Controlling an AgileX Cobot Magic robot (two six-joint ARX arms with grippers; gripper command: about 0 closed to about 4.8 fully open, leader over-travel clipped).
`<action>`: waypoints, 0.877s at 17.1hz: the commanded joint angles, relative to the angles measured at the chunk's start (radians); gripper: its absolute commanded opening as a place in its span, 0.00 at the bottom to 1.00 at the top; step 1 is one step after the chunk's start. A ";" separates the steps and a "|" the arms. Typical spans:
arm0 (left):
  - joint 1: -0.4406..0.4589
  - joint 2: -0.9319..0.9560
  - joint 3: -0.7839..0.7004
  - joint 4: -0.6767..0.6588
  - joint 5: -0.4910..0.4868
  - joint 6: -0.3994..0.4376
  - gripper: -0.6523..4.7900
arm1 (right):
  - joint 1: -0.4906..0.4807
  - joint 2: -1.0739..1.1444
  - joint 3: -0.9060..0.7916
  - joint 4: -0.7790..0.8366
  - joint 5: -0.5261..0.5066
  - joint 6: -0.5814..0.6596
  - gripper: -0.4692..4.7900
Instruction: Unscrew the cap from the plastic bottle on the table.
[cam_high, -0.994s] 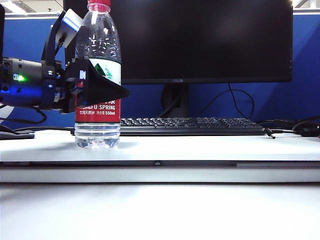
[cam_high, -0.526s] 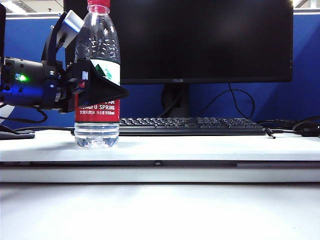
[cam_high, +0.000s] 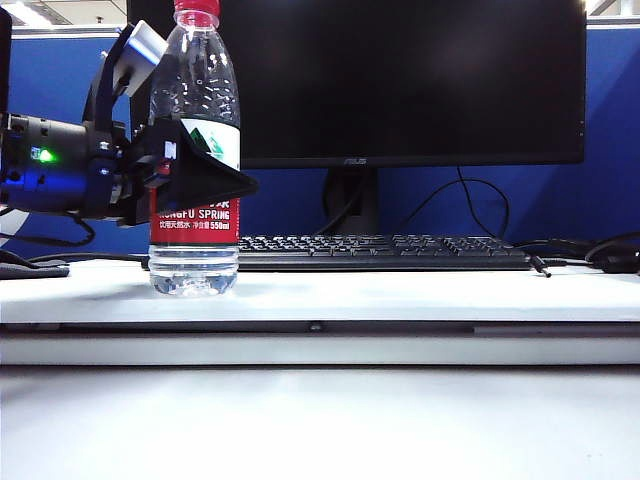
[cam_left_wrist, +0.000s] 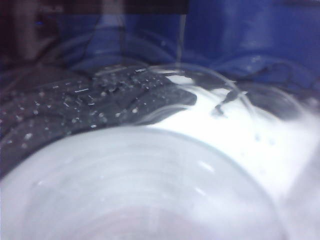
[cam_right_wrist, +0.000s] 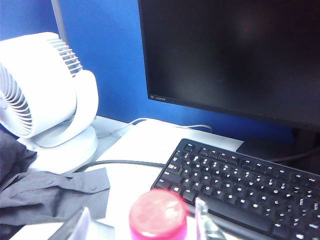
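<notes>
— Blue partition and a dark monitor behind; the bottle stands near the left end of the desk, by the keyboard.

— Upright?

— Yes, long axis vertical, red cap topmost. The left gripper has its jaws pinching the label, from the side.

— And the right gripper?

— Just above the cap, jaws spread. If that side hold slackens, I'd guess the bottle turns with the cap, or tips.
</notes>
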 joint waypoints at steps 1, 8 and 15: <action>-0.006 0.001 0.001 -0.005 0.000 0.001 0.72 | 0.001 0.028 0.003 0.040 0.001 0.005 0.61; -0.015 0.001 0.001 -0.005 0.001 0.001 0.72 | -0.027 0.041 0.004 0.065 0.002 0.006 0.58; -0.015 0.001 0.002 -0.005 0.000 0.002 0.72 | -0.056 0.041 0.004 0.059 -0.044 0.024 0.37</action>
